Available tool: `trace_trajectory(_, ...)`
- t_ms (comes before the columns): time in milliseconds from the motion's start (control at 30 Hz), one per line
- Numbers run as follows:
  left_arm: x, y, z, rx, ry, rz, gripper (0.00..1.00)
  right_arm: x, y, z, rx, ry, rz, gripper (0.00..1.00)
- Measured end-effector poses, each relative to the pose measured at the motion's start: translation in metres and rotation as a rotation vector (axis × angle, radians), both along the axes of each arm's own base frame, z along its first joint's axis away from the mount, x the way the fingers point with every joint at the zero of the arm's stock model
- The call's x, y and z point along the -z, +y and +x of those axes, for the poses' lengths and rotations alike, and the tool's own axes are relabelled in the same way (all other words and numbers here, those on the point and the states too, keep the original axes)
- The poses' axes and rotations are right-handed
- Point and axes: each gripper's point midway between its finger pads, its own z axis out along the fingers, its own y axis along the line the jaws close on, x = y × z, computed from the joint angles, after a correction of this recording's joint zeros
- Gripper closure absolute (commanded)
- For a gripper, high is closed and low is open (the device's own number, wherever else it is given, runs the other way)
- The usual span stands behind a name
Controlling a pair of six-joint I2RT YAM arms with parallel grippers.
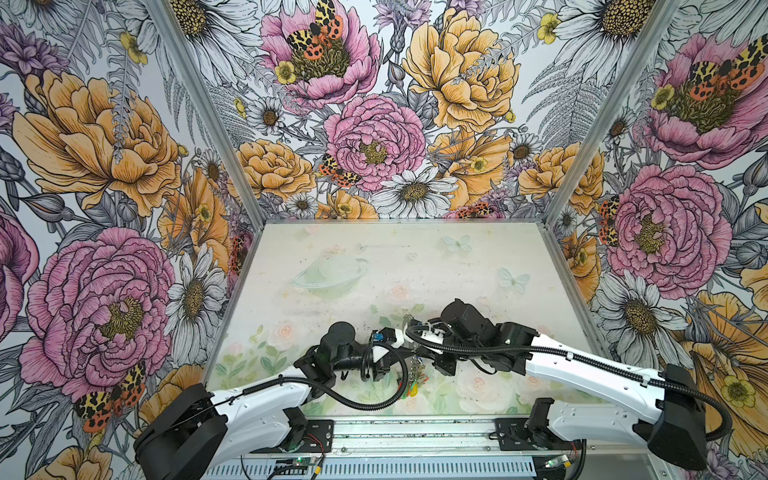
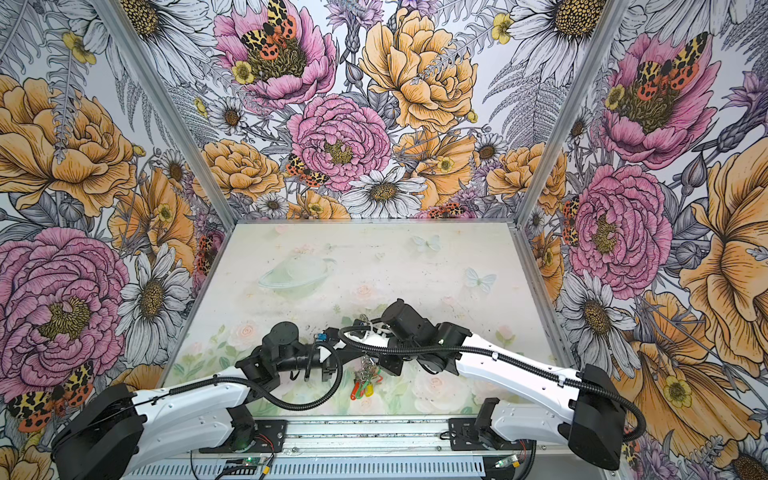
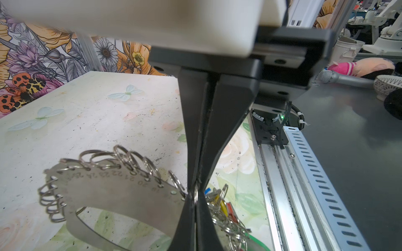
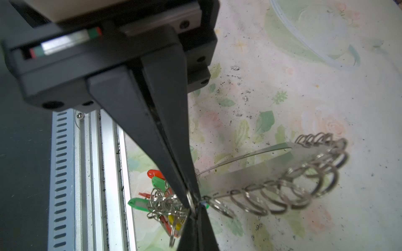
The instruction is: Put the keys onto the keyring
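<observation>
My left gripper [image 3: 194,194] is clenched on a small wire ring [image 3: 196,192] at the rim of the keyring [image 3: 121,195], a flat grey oval held up off the tabletop [image 3: 97,113]. A sliver of the blue tag [image 3: 207,191] shows just beside the fingertips; its key is hidden. A bunch of tagged keys [image 4: 165,204] dangles nearby. My right gripper [image 4: 193,203], tip to tip with the left, pinches a wire ring too.

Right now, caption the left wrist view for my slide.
Left end effector, shut, pinching a small wire ring on the keyring's edge, tip to tip with the right end effector.
</observation>
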Motion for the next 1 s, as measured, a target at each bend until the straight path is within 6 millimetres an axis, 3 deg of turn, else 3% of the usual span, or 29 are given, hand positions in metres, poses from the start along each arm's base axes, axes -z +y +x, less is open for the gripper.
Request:
trace_trajectory(100, 0.000, 0.000, 0.003, -0.017, 0.007, -0.001, 1.00, -0.001, -0.001, 0.004, 0.020, -0.019, -0.003, 0.85)
trace_trajectory(233, -0.001, 0.002, 0.006, -0.041, 0.025, -0.013, 1.00, -0.011, -0.002, 0.009, 0.043, -0.058, 0.017, 0.81)
trace_trajectory(367, 0.000, 0.004, 0.009, -0.059, 0.039, -0.021, 1.00, -0.016, -0.001, 0.010, 0.050, -0.068, 0.037, 0.80)
trace_trajectory(1000, -0.020, 0.006, 0.014, -0.087, 0.040, -0.107, 1.00, -0.003, 0.002, 0.013, 0.065, -0.042, 0.014, 0.81)
